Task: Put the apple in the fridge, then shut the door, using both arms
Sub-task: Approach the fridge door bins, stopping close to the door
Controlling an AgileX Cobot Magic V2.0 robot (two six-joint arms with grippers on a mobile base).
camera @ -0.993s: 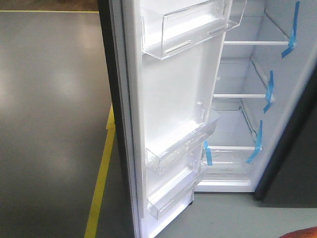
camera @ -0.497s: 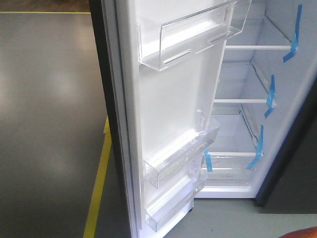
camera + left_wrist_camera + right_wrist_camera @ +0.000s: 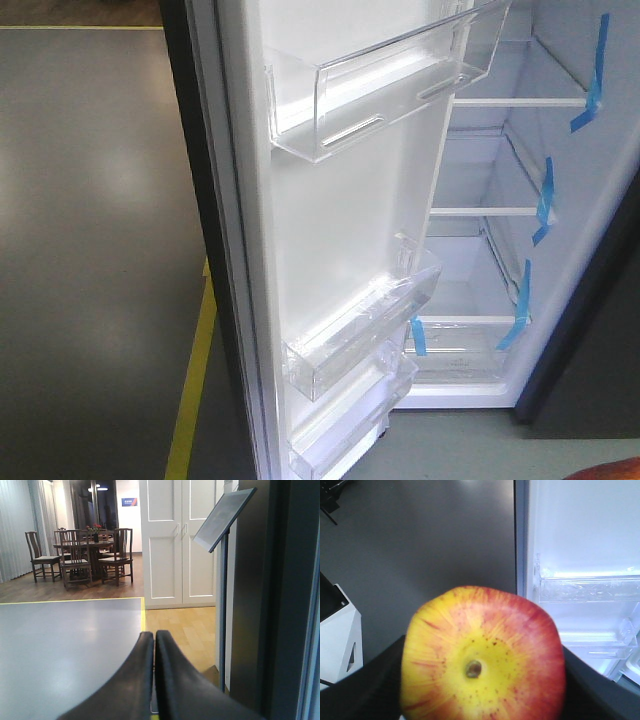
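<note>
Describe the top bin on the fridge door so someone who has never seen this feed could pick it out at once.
Find the fridge's open door, its white inner side facing the front camera. High on it hangs a clear plastic bin. It sits alone near the top, whereas the two lower bins are close together near the bottom.

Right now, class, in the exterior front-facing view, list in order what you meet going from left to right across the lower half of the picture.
grey floor → yellow floor line → the door, open, white lining facing the camera → the fridge, its white interior → dark grey panel
</note>
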